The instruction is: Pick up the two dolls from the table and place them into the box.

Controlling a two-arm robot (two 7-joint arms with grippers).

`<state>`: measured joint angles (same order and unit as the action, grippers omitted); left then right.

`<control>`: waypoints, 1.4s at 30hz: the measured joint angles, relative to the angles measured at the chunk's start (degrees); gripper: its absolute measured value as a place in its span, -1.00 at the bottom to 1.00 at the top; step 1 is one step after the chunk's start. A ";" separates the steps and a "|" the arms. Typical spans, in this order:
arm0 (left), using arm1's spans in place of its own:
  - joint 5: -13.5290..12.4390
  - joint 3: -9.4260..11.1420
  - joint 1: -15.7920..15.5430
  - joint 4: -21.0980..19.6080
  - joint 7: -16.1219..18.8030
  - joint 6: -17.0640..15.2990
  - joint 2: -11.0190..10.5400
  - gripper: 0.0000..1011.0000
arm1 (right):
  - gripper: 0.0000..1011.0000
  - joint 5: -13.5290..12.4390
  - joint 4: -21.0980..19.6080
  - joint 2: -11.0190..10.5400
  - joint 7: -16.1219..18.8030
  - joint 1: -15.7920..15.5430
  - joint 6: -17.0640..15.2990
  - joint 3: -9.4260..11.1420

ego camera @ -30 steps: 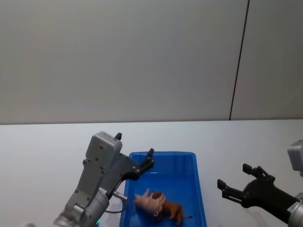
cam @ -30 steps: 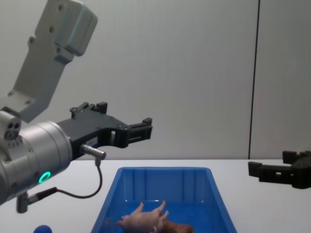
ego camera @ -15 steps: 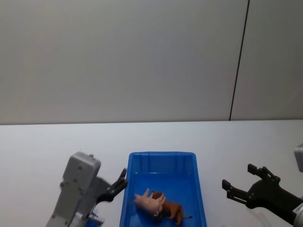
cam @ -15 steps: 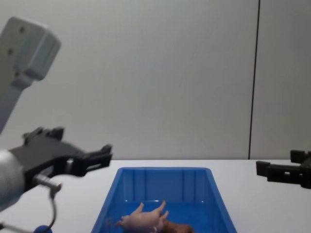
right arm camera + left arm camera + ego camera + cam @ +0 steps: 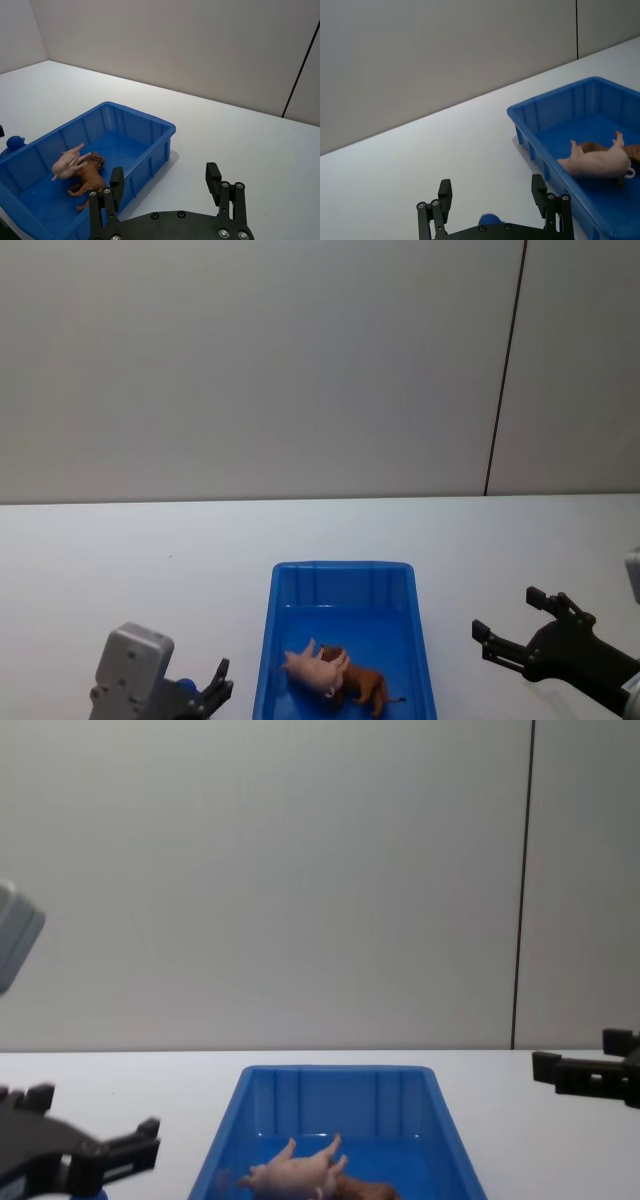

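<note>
The two dolls lie side by side inside the blue box point(image 5: 340, 567). The pale pink pig point(image 5: 315, 668) rests on its side, touching the brown lion point(image 5: 367, 687) at the box's near end. They show again in the left wrist view as pig point(image 5: 597, 162) and lion point(image 5: 592, 147), and in the right wrist view as pig point(image 5: 67, 162) and lion point(image 5: 90, 178). My left gripper point(image 5: 215, 690) hangs open and empty, low over the table left of the box. My right gripper point(image 5: 508, 612) is open and empty to the right of the box.
A small blue ball point(image 5: 490, 219) sits on the white table point(image 5: 130, 560) just under my left gripper, left of the box point(image 5: 550, 95). A grey wall rises behind the table's far edge. Bare tabletop spreads on both sides of the box.
My left arm has pulled back from above the box's left rim, down and toward the table's near left. The right gripper has drifted slightly right. The dolls have not moved.
</note>
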<state>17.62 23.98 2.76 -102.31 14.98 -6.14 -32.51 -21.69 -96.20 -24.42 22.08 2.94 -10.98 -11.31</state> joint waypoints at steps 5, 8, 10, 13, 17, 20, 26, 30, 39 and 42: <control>0.68 -0.12 0.60 1.35 -0.58 0.87 -0.09 0.98 | 0.98 -0.03 -0.03 -0.04 -0.02 -0.04 0.03 0.03; 1.02 -0.19 0.71 2.50 -1.52 1.49 0.08 0.98 | 0.98 -0.04 -0.05 -0.05 -0.02 -0.05 0.05 0.04; 1.25 -0.23 0.70 3.57 -2.33 1.92 0.34 0.98 | 0.98 -0.06 -0.06 -0.06 -0.02 -0.06 0.07 0.06; 1.40 -0.28 0.60 4.56 -3.19 2.40 0.61 0.98 | 0.98 -0.07 -0.08 -0.07 -0.02 -0.07 0.08 0.07; 1.54 -0.35 0.20 6.47 -4.54 3.06 1.19 0.98 | 0.98 -0.07 -0.09 -0.08 -0.02 -0.09 0.10 0.07; 1.64 -0.49 -0.27 8.28 -5.83 3.62 1.72 0.98 | 0.98 -0.07 -0.09 -0.10 -0.02 -0.11 0.11 0.07; 1.72 -0.74 -0.94 10.56 -7.47 4.12 2.32 0.98 | 0.98 -0.07 -0.09 -0.12 -0.02 -0.13 0.11 0.07; 1.72 -0.94 -1.43 12.02 -8.66 4.38 2.77 0.96 | 0.98 -0.07 -0.09 -0.12 -0.02 -0.13 0.11 0.07; 1.40 -1.33 -2.58 14.71 -10.65 4.42 3.64 0.57 | 0.98 -0.07 -0.08 -0.12 -0.02 -0.13 0.10 0.07; 1.23 -1.49 -2.97 15.42 -11.22 4.44 3.87 0.39 | 0.98 -0.07 -0.08 -0.12 -0.02 -0.12 0.10 0.06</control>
<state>18.85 22.50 -0.21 -86.89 3.75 -1.69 -28.64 -21.75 -96.28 -24.54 22.06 2.82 -10.88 -11.25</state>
